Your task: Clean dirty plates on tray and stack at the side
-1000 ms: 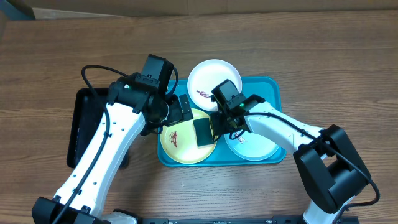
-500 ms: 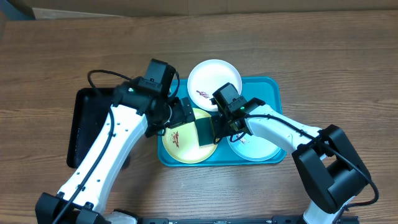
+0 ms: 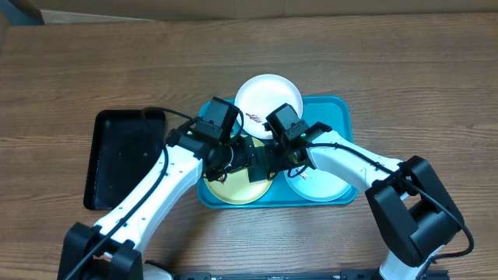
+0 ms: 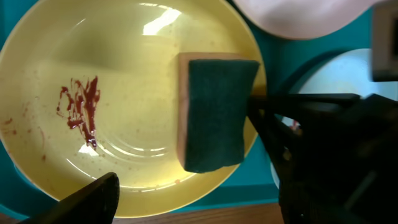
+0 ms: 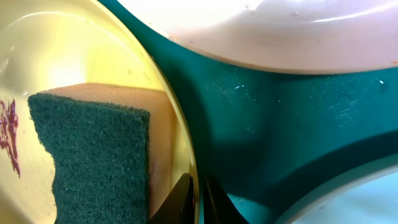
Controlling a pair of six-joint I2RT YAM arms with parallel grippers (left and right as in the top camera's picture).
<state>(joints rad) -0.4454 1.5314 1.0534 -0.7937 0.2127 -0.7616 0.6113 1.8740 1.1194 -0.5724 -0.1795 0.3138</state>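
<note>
Overhead: the turquoise tray (image 3: pixel 340 109) holds the yellow-green plate (image 3: pixel 220 187) on the left and the mint plate (image 3: pixel 323 185) on the right. The white plate (image 3: pixel 268 95) overhangs its far rim. The left gripper (image 3: pixel 243 158) and right gripper (image 3: pixel 268 162) meet over the yellow-green plate, hiding its right side. A black tray (image 3: pixel 124 163) lies to the left.

Left wrist: jaws wide apart and empty above a green sponge (image 4: pixel 214 112) on that plate.

Right wrist: fingers (image 5: pixel 179 196) nearly together beside the sponge. Whether they pinch it, I cannot tell.
</note>
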